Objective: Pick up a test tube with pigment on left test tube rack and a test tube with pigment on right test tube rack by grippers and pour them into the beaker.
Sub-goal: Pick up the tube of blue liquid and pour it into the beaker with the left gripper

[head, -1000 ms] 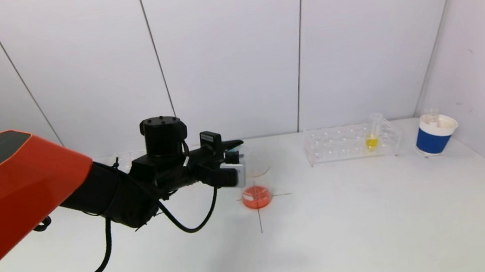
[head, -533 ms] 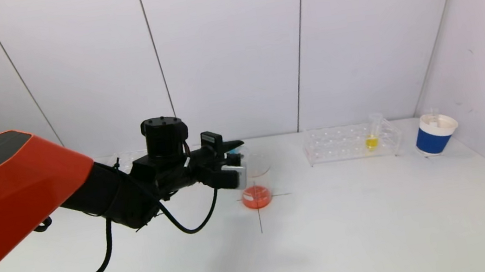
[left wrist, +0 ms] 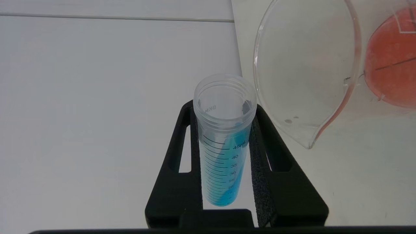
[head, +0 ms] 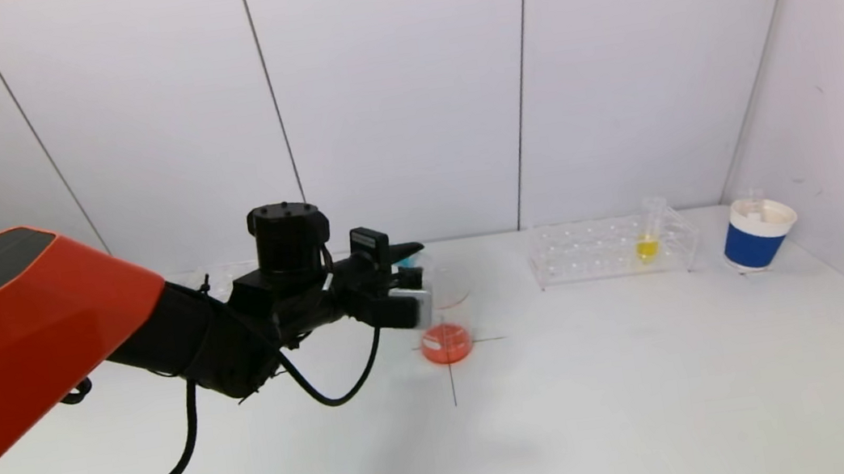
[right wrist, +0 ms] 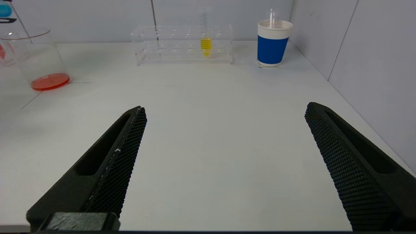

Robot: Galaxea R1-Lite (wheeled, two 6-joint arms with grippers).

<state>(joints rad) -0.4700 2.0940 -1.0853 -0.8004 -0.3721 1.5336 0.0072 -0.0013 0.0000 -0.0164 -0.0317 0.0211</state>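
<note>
Left gripper [left wrist: 224, 139], on the orange-and-black arm that reaches in from the left of the head view, is clamped on a blue tube [left wrist: 224, 143]: its two black fingers [left wrist: 260, 169], faced with rough foam-like pads, press against opposite sides of the clear plastic cylinder. That tube has a threaded open mouth and printed graduation lines up its wall, and blue liquid fills much of its length. It is held tipped over, mouth toward the beaker [head: 444, 311] and just beside its rim, with the tube's lip close to the pouring spout seen in the left wrist view. Clear and round-walled, the beaker stands on the white table [head: 613, 391] where two thin dark lines cross, and a shallow layer of orange-red liquid [head: 447, 343] covers its bottom. Behind the arm, a little of a clear left rack [head: 219, 276] shows at the back of the table. Farther right, well apart from the beaker, a transparent right rack [head: 611, 249] with rows of round holes stands near the wall; a yellow tube [head: 647, 240] leans in it, yellow liquid in its conical tip. At the far right sits a paper cup [head: 756, 235] with a blue ribbed sleeve and white rim. Right gripper [right wrist: 224, 136] hangs well above bare table with its mesh-textured black fingers spread wide, holding nothing.
</note>
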